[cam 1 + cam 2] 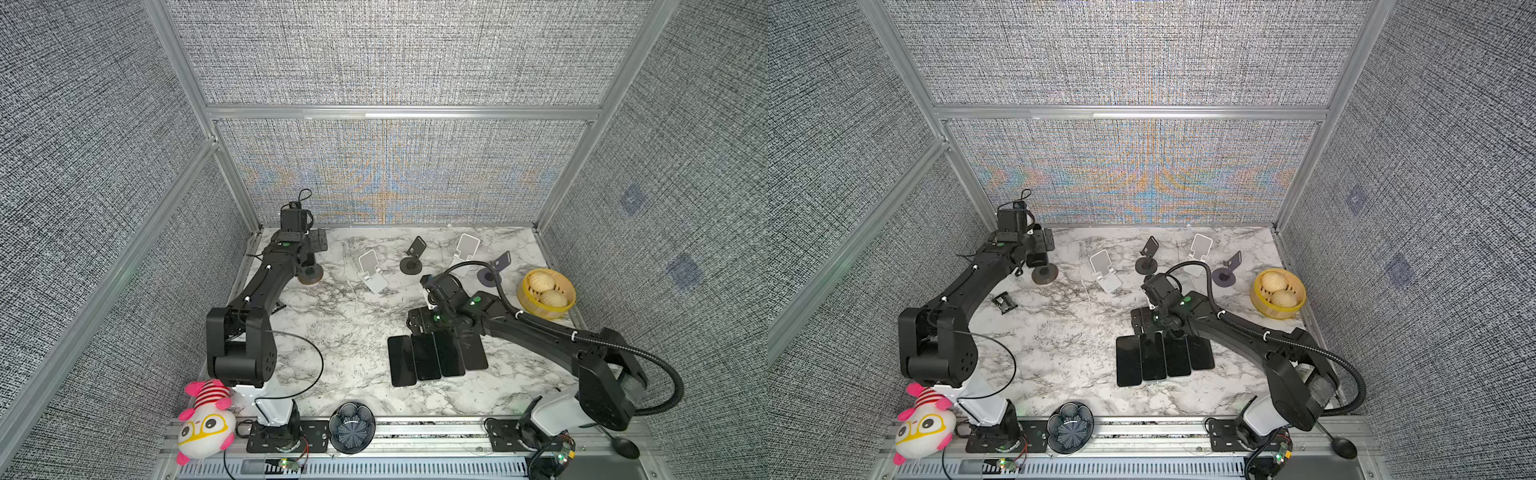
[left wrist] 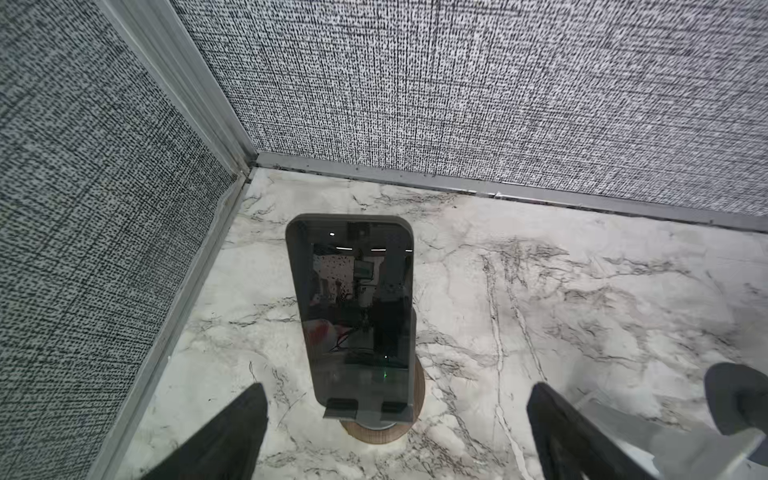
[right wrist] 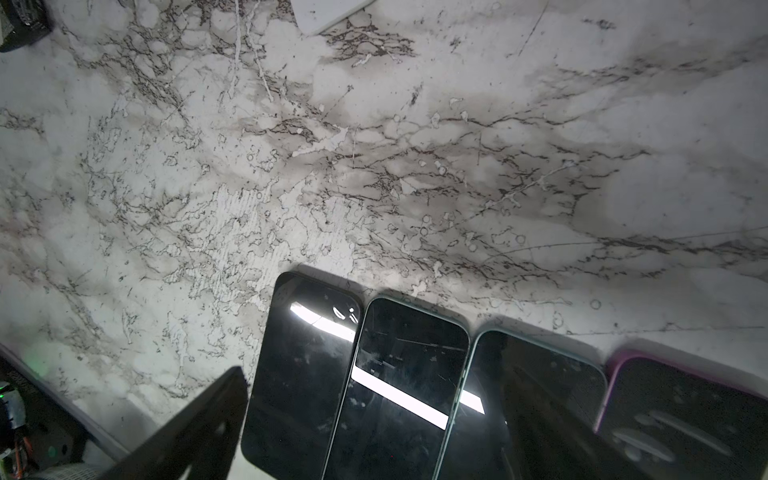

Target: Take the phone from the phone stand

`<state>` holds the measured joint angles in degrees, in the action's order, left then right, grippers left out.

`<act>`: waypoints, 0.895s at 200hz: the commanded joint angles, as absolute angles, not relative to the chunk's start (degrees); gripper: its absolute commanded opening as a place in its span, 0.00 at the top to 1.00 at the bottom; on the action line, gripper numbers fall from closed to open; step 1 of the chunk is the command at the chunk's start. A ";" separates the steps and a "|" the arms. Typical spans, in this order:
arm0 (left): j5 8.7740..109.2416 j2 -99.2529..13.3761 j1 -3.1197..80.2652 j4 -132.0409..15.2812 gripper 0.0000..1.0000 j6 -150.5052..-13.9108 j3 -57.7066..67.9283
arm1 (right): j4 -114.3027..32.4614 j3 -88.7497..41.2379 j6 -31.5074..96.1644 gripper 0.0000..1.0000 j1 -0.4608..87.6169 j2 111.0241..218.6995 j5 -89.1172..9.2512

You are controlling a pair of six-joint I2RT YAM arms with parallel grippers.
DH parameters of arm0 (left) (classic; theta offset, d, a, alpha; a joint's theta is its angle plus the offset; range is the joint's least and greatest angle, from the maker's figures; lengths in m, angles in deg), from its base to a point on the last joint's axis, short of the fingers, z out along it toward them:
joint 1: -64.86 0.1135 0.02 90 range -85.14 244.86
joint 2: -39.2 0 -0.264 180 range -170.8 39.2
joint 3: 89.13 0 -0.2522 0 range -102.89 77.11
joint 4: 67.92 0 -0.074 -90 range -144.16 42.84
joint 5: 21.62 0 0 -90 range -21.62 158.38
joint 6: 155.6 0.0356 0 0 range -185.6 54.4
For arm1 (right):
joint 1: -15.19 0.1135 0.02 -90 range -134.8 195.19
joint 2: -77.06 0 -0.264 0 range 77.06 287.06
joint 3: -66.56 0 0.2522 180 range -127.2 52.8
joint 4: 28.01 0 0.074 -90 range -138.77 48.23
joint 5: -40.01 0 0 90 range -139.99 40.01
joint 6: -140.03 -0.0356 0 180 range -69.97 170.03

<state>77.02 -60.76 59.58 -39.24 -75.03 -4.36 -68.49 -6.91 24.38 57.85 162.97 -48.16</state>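
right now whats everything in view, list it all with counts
phone on stand: 1, black, upright, far left corner
phone stand: 1, grey with a wooden base, under that phone
flat phones: 4, dark screens, one pink-edged, side by side mid-right
empty stands: 4, two white, two dark, along the back
steamer basket: 1, yellow, right edge
buns: 2, pale, inside the basket
plush toy: 1, white and pink, front left
bowl: 1, dark, front rail
spoon: 1, black, front right
small part: 1, black, beside the left arm
table: 1, white marble
left tool: 1, black, open, facing the standing phone
right tool: 1, black, open, over the flat phones' far ends
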 commanded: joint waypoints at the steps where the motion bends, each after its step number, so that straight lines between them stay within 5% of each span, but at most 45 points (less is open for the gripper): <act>1: 72.75 -63.26 61.35 -40.51 0.01 -73.83 -6.30 | -68.15 -6.62 24.36 0.04 57.59 162.58 -47.61; 179: 69.02 -74.29 64.85 -39.05 0.01 -69.95 -15.43 | -69.02 -7.62 22.71 0.05 57.47 164.51 -46.69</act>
